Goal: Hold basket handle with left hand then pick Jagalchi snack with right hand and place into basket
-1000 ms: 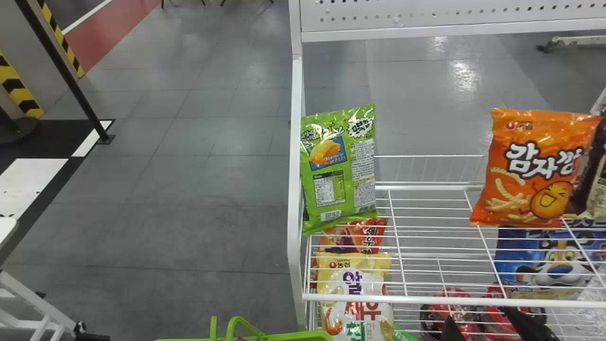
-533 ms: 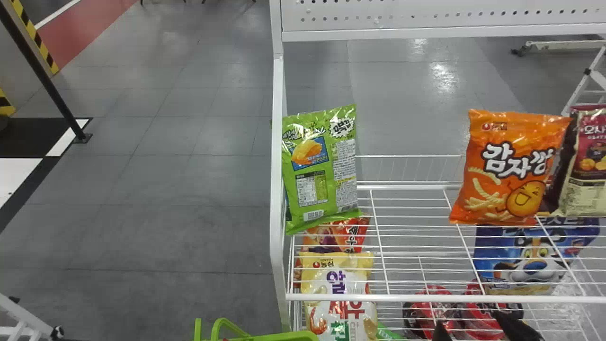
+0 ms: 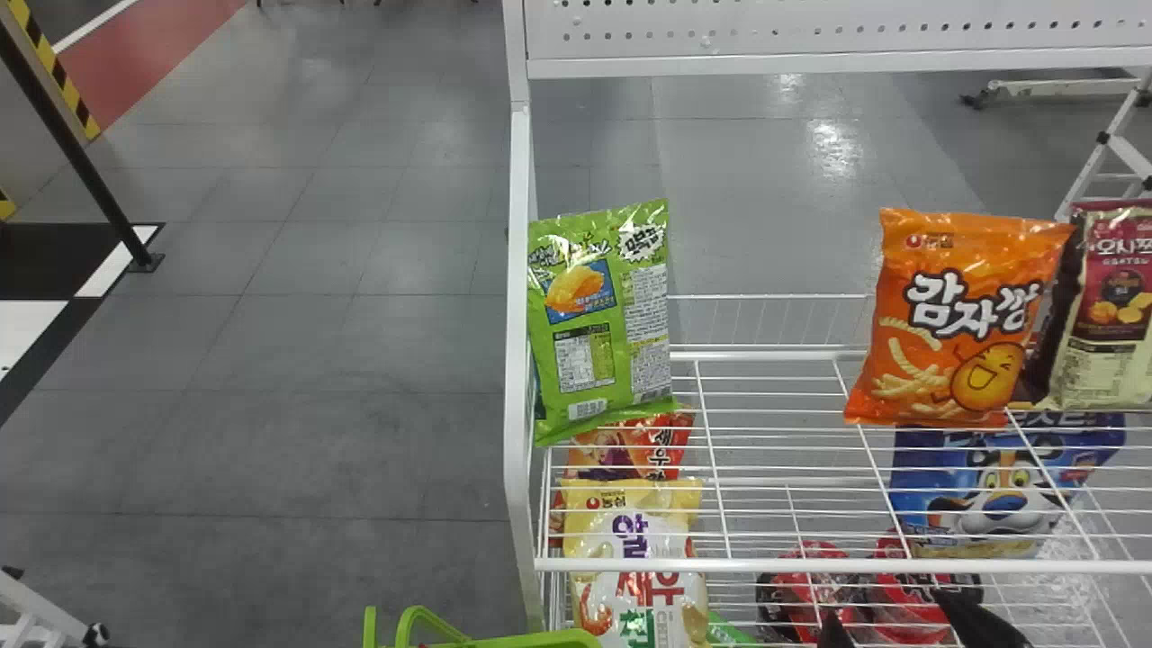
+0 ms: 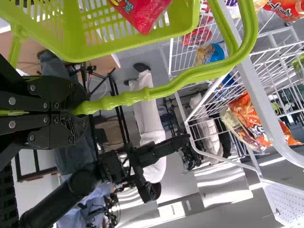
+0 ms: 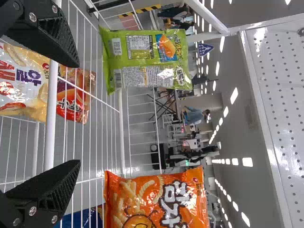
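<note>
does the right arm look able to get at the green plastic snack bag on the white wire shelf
Probably yes: the right gripper is open and nothing stands in front of the green bag. It would likely have to shift left, as it lines up more with the orange snack bag.

The head view has swung right, so the rack (image 3: pixel 517 360), the basket (image 3: pixel 549 640) and the orange bag (image 3: pixel 958 315) sit further left in it. The right claw (image 3: pixel 886 605) has slid left less and dipped slightly; the orange bag now lies more nearly above it. Up and right of the claw, the crimson bag (image 3: pixel 1116 301) and white ladder (image 3: pixel 1116 148) have come further into view.
</note>
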You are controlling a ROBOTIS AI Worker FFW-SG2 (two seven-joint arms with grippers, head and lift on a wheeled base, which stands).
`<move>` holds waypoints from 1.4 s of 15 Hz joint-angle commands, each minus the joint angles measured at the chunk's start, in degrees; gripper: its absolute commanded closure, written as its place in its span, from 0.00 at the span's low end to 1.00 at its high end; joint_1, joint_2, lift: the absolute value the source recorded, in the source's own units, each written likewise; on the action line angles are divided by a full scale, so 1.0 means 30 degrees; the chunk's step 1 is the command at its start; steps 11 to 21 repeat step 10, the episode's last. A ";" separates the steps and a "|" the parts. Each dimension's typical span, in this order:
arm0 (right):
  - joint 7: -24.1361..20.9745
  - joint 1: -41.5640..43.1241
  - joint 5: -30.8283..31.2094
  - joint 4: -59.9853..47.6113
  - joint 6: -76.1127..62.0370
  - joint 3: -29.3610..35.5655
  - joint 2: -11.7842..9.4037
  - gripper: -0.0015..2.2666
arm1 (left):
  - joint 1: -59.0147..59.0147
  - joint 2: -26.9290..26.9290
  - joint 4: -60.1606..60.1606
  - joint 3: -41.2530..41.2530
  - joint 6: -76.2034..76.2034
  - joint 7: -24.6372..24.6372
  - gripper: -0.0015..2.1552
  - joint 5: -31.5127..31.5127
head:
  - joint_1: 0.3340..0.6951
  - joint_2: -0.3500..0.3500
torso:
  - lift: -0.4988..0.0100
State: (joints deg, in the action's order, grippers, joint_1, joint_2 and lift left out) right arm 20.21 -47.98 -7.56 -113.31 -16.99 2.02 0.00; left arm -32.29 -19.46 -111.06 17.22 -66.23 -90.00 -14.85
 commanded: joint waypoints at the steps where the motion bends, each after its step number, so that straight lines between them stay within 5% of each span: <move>1: 0.0002 -0.0002 0.0000 0.0035 -0.0092 0.0000 0.0017 0.04 | -0.0019 -0.0018 -0.0010 0.0001 -0.0001 -0.0189 0.99 0.0027 | 1.00 0.56 | 0.96; 21: 0.0002 -0.0090 -0.0117 0.0182 -0.0268 0.0059 0.0017 0.04 | -0.0195 -0.0018 -0.0127 0.0001 -0.0001 -0.0189 0.99 0.0056 | 1.00 0.55 | 0.96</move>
